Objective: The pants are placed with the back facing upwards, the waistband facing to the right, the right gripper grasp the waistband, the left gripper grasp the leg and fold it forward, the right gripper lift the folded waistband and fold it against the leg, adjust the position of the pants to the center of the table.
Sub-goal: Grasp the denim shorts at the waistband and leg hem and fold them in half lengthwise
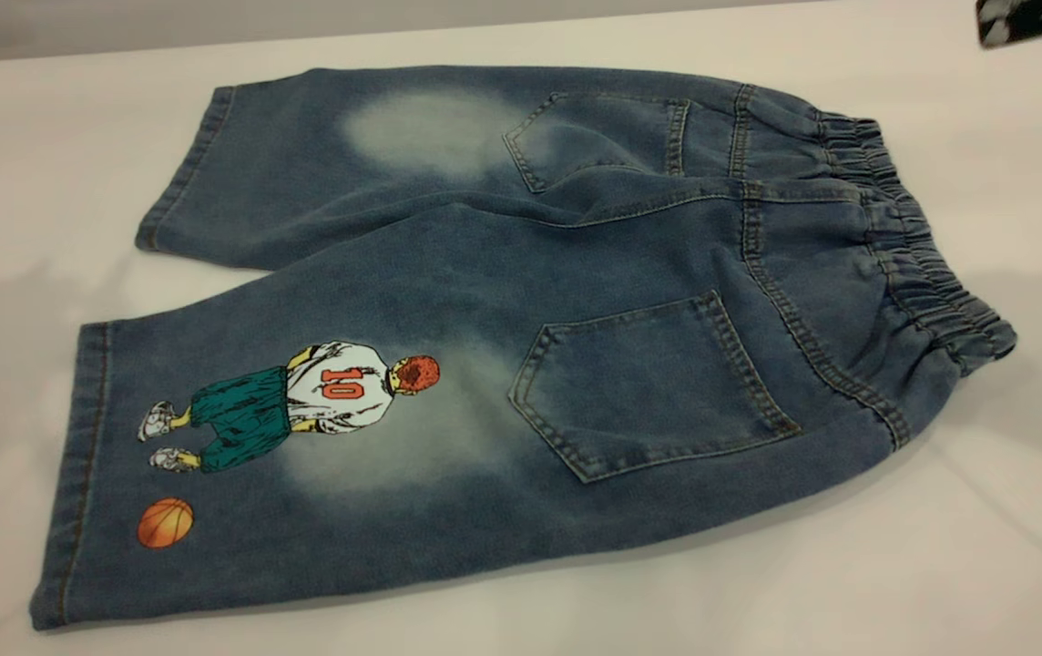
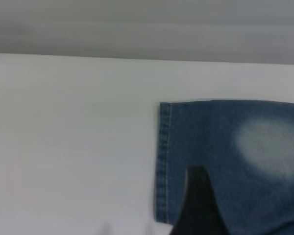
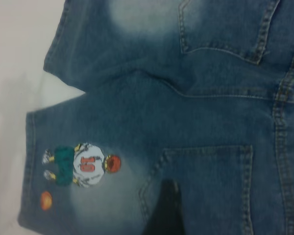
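The pants (image 1: 576, 301) lie flat on the white table (image 1: 985, 547), back side up with both patch pockets showing. The gathered waistband (image 1: 922, 264) is at the right. The printed leg (image 1: 302, 437), with the number 10 player and an orange ball, is nearest the camera; the plain leg (image 1: 321, 164) lies behind it. Part of a gripper appears at the top right edge of the exterior view. My left gripper (image 2: 225, 208) shows only as a dark tip above the plain leg (image 2: 225, 147) near its hem. My right gripper (image 3: 201, 210) shows as a dark tip over a back pocket (image 3: 210, 181) of the pants (image 3: 186, 112).
Part of a black gripper shows above the table's far right corner. Bare tabletop surrounds the pants on all sides, with a wide strip (image 2: 68, 147) beyond the plain leg's hem.
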